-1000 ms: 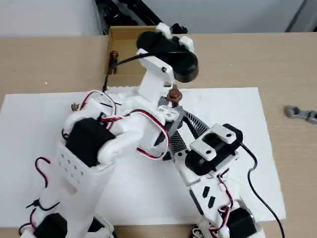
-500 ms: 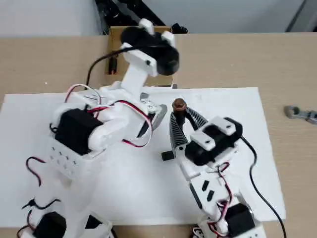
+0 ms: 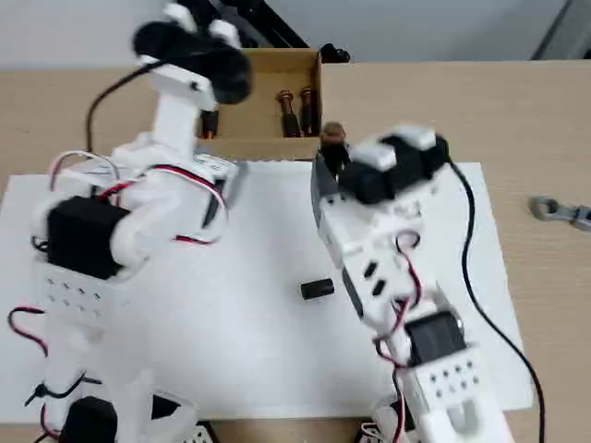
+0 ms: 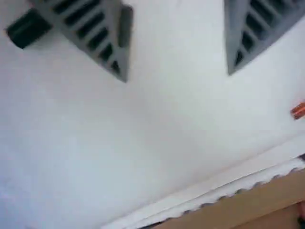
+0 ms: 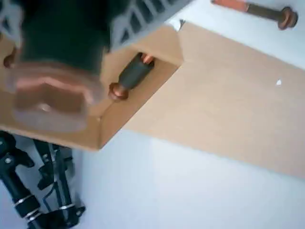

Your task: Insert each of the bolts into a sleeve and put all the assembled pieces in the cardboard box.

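- View from above: the right gripper (image 3: 327, 164) is seen at the near right corner of the cardboard box (image 3: 261, 61), with its jaws clamped on an assembled piece (image 3: 332, 137). The copper bolt head of this piece points up, just beside the box's right wall.
- Two finished pieces (image 3: 296, 110) are seen lying side by side inside the box. A third (image 3: 211, 122) is partly hidden behind the left arm.
- The left gripper (image 3: 224, 183) is held over the white sheet (image 3: 231, 314), near the box's front wall. A loose sleeve (image 3: 317, 289) lies on the sheet between the two arms, well apart from both grippers. A wrench (image 3: 558, 210) lies on the wooden table (image 3: 517, 111) far to the right.
- Left wrist view: the grey fingers (image 4: 97, 31) are spread wide, with bare sheet between them. The loose sleeve (image 4: 26, 28) is seen outside the jaws, beyond one finger. An orange bolt tip (image 4: 298, 110) shows at the frame's edge.
- Right wrist view: the black sleeve and blurred copper head of the assembled piece (image 5: 50, 93) are gripped close to the lens, over the box corner. One finished piece (image 5: 131, 76) lies inside the box, against its wall. A loose bolt (image 5: 257, 9) rests on the sheet beyond the table strip.
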{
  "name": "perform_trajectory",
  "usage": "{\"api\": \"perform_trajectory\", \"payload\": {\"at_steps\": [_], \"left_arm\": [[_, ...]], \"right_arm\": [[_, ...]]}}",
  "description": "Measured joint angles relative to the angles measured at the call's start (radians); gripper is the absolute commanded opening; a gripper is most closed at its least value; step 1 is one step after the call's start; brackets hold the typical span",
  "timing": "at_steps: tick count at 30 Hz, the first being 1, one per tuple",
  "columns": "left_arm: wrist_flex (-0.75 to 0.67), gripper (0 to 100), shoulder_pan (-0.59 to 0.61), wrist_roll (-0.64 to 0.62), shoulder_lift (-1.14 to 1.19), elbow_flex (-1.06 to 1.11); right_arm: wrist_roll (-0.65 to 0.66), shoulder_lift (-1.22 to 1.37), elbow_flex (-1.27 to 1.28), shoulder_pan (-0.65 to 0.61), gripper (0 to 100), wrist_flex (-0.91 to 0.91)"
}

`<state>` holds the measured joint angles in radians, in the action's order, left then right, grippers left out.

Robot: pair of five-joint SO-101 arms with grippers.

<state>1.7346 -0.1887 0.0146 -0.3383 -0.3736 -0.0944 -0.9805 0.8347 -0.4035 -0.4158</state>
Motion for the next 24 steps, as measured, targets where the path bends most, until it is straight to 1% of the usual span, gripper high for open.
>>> {"api": "perform_trajectory", "payload": {"at_steps": [1,2,6,12,16,24], "left_arm": [[0.0,1,0.02,0.0,0.0,0.0],[0.0,0,0.037,0.0,0.0,0.0],[0.0,1,0.081,-0.005,0.0,0.0],[0.0,1,0.117,-0.075,0.0,0.017],[0.0,1,0.121,-0.08,0.0,0.08],[0.0,1,0.123,-0.081,0.0,0.091]], "right_arm": [[0.0,0.048,-0.038,0.002,0.4,0.002],[0.0,0.098,-0.075,0.002,0.4,0.002],[0.0,0.316,-0.183,0.003,0.4,0.074],[0.0,0.634,-0.37,0.014,0.4,0.181],[0.0,0.844,-0.539,0.012,0.4,0.183],[0.0,1.286,-0.942,0.018,0.7,0.12]]}}
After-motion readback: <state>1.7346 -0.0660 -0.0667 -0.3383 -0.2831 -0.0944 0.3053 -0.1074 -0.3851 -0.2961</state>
